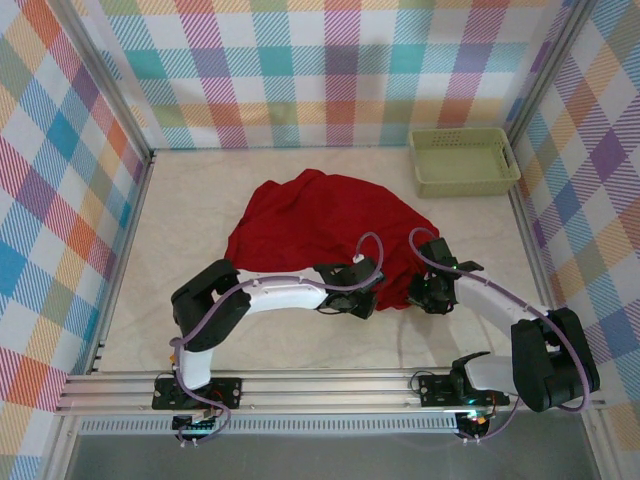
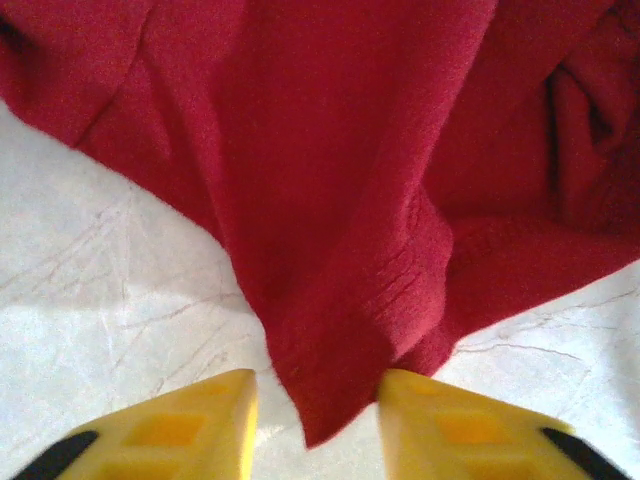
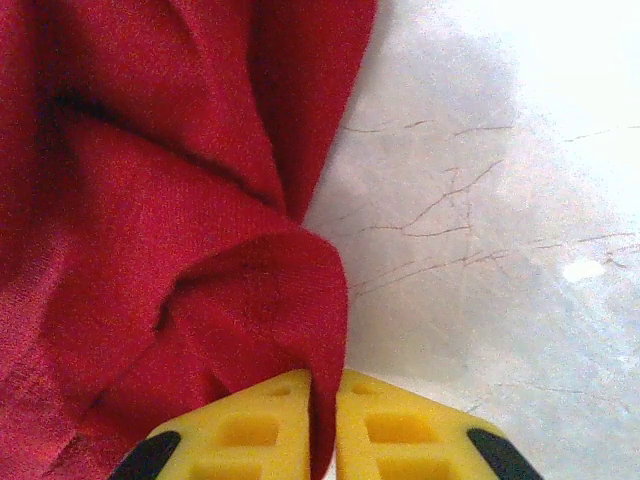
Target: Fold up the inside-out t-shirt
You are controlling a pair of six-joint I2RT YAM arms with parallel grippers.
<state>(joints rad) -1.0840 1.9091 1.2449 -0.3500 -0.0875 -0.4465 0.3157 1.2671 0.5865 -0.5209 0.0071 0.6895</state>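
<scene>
Right wrist view: right end effector (image 3: 322, 425) pinches the soft, crumpled red t-shirt (image 3: 140, 220)

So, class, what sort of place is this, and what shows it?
Probably a robot training cell: checked panel walls box in the table, with the left arm and right arm bolted to a metal rail, working a red t-shirt.

Crumpled deep-red cloth t-shirt (image 1: 325, 225) on pale worktop (image 1: 180, 210), left fingers (image 1: 360, 303) and right fingers (image 1: 425, 298) at its near edge.
</scene>
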